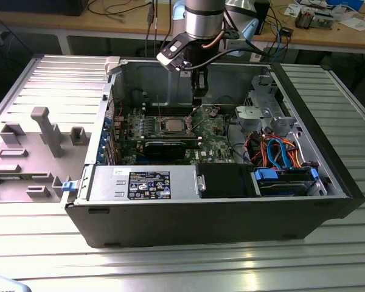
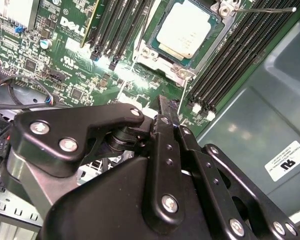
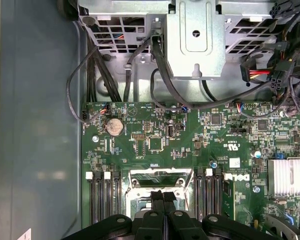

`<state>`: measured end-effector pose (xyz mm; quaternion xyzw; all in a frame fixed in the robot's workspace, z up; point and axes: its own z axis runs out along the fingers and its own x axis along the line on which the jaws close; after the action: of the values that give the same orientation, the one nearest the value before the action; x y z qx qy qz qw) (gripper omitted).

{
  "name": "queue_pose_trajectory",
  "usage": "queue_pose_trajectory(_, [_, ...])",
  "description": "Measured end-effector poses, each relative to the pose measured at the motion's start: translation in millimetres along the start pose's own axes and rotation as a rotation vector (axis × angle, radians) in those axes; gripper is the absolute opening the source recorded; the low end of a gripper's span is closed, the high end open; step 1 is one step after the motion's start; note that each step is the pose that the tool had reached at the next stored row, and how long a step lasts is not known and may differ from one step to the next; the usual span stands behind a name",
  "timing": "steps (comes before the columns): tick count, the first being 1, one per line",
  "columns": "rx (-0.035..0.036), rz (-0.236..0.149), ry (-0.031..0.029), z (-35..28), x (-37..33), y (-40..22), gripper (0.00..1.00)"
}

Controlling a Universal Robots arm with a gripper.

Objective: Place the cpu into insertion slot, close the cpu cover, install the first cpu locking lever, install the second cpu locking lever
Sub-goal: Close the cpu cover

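Note:
The cpu (image 2: 182, 27) lies flat in the insertion slot (image 2: 146, 52) on the green board, its dull silver top uncovered; in the exterior view the cpu (image 1: 173, 126) shows mid-case. A thin lever rod (image 2: 260, 9) sticks out from the socket's corner. I cannot tell how the cpu cover stands; a silver frame edge (image 3: 157, 173) shows just past the fingertips. My gripper (image 2: 168, 107) hangs above the board a short way from the socket, touching nothing. It is shut and holds nothing, as seen in the first wrist view (image 3: 163, 196) and in the exterior view (image 1: 198, 97).
Rows of long black memory slots (image 2: 235, 60) flank the socket. A drive cage (image 3: 195, 40) with cable bundles (image 1: 274, 152) stands at the exterior view's right. A finned heatsink (image 3: 287, 175) and a black card (image 1: 164, 146) sit on the board. Case walls (image 1: 188, 79) close in.

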<state>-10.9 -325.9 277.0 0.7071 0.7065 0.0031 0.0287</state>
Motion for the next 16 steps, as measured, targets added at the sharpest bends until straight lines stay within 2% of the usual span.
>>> queue_pose_trajectory(16, [0.0000,0.000,-0.0001,0.1,0.0,3.4,0.11])
